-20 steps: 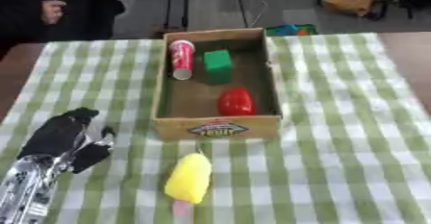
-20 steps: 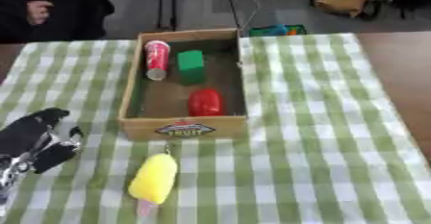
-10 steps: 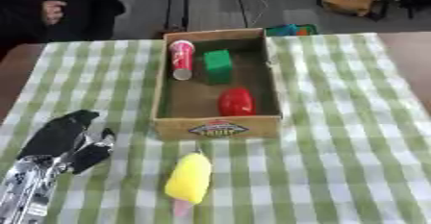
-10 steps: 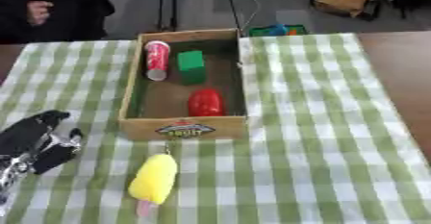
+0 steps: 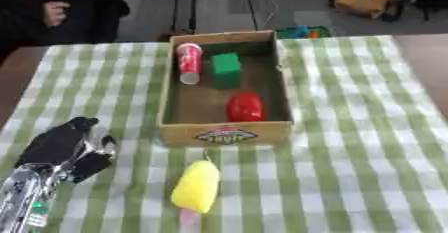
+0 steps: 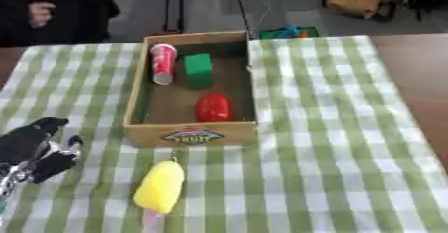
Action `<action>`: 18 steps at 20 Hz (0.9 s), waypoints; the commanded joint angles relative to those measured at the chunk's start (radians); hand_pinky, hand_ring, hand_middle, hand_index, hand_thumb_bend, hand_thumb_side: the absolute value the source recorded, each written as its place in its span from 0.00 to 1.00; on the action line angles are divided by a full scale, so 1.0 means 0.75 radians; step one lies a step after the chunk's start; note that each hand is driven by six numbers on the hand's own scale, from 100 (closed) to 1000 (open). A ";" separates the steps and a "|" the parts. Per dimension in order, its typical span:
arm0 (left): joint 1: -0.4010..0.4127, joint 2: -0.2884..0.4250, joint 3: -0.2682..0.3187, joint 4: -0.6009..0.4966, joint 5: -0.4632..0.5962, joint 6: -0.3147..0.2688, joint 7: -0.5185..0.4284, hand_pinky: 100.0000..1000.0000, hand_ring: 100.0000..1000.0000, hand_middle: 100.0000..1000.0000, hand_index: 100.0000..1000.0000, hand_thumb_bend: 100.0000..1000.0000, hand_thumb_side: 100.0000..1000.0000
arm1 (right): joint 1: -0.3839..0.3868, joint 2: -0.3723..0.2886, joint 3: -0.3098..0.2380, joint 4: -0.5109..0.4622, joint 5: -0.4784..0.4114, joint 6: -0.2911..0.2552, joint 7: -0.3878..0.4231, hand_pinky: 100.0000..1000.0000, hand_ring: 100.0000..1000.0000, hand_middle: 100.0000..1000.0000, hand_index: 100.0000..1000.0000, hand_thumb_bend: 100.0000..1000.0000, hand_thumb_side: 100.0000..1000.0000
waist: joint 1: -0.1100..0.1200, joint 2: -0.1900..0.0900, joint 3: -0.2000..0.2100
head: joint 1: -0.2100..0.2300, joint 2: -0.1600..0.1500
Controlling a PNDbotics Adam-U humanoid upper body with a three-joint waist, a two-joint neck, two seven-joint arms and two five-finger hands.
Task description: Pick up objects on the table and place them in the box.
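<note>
One yellow ice-lolly-shaped toy [image 5: 196, 187] lies just right of the black left hand [image 5: 61, 144], whose fingers rest relaxed, holding nothing. Beyond the hand to the right stands the brown cardboard box [image 5: 226, 132].

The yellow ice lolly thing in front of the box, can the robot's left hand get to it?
Probably yes. The left hand rests on the checked cloth left of the yellow lolly-shaped toy, with only bare cloth between them. The cardboard box sits behind, out of the way.
</note>
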 commanded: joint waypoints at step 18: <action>0.105 0.000 -0.018 -0.010 0.027 -0.004 -0.158 0.39 0.74 0.90 1.00 0.00 1.00 | -0.007 -0.013 -0.009 -0.032 -0.002 -0.020 -0.017 0.36 0.37 0.24 0.40 0.00 0.72 | -0.006 -0.013 0.001 | 0.008 -0.009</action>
